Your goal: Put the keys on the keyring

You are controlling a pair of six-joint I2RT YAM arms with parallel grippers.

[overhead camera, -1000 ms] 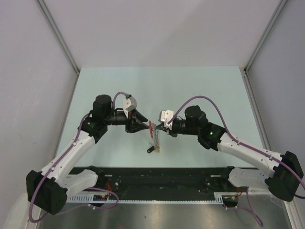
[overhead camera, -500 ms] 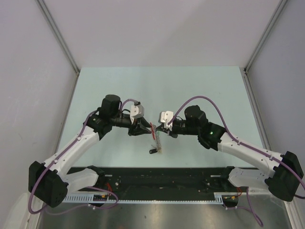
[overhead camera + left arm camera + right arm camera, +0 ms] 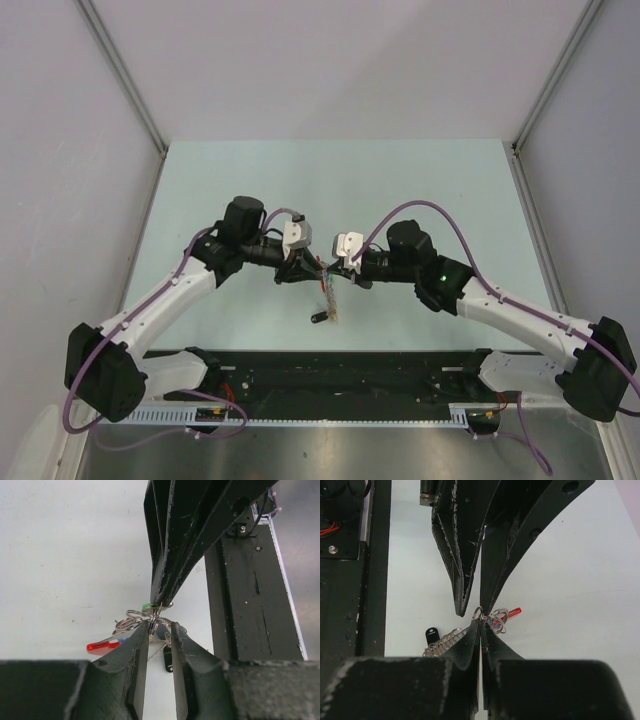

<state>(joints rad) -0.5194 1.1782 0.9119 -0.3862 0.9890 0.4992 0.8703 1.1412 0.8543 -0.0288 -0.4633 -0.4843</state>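
Note:
The keyring (image 3: 329, 298) hangs between the two grippers above the table, its coil and black tag (image 3: 318, 316) trailing down. My right gripper (image 3: 480, 623) is shut on a small ring of the keyring (image 3: 478, 612). The red segment (image 3: 514, 611) and a bit of the blue key (image 3: 495, 622) sit just beside it. My left gripper (image 3: 159, 628) is open, and its fingertips (image 3: 144, 630) straddle the ring cluster (image 3: 135, 621) tip to tip with the right fingers. The green key (image 3: 148, 605) peeks out at the right fingertips. The red segment (image 3: 102, 646) hangs to the left.
The black rail (image 3: 330, 370) with the arm bases runs along the near table edge, just below the hanging black tag. Grey walls (image 3: 60, 150) close in the pale green table (image 3: 340, 180) on the left, right and back.
My left arm has swung right, bringing its gripper from a gap away up to the keyring and the right fingertips. The right arm has held still with the keyring.

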